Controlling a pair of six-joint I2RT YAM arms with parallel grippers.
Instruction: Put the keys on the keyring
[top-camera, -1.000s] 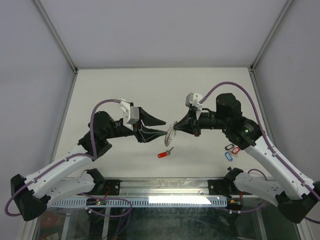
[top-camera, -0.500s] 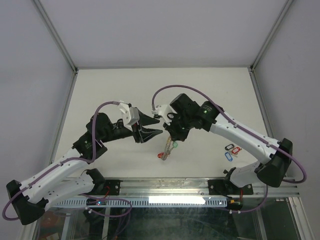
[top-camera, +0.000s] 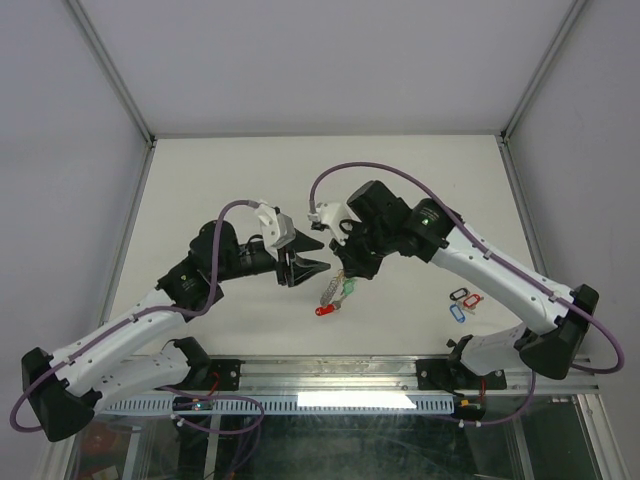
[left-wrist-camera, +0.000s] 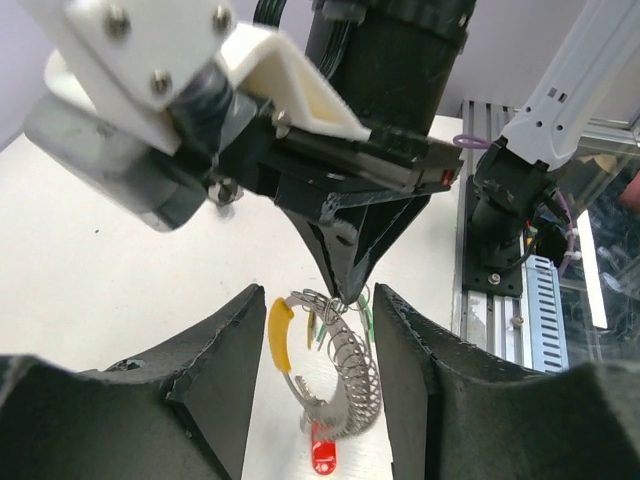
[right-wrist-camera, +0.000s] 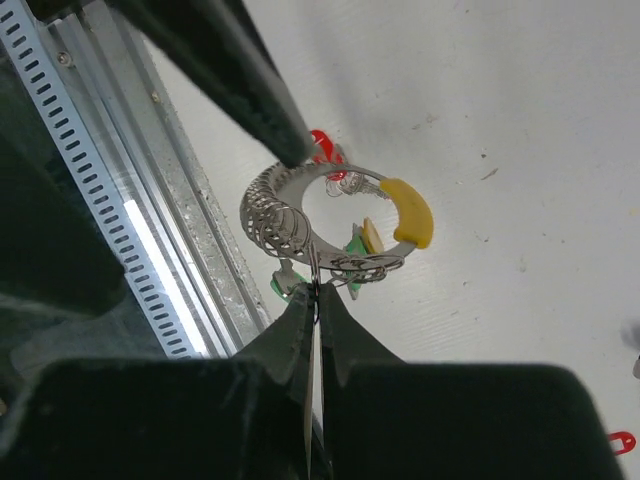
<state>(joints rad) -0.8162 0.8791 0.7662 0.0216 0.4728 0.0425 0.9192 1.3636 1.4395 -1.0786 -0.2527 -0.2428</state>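
The keyring, a silvery coiled loop with a yellow grip, hangs from my right gripper, which is shut on one of its small wire rings. Green-tagged keys dangle from the loop. In the top view the keyring hangs just below the right gripper, near mid-table. My left gripper is open, with the hanging loop beyond its fingertips, and I see no contact. On the table directly beneath lies a red-tagged key, also visible in the top view.
More keys with red, black and blue tags lie on the table to the right of the arms. A slotted metal rail runs along the near table edge, well in front of the hanging loop. Enclosure walls stand on both sides.
The right arm has come down over mid-table and turned its gripper downward, bringing the keyring above the red key. The left gripper has shifted slightly right and widened a little, short of the loop.
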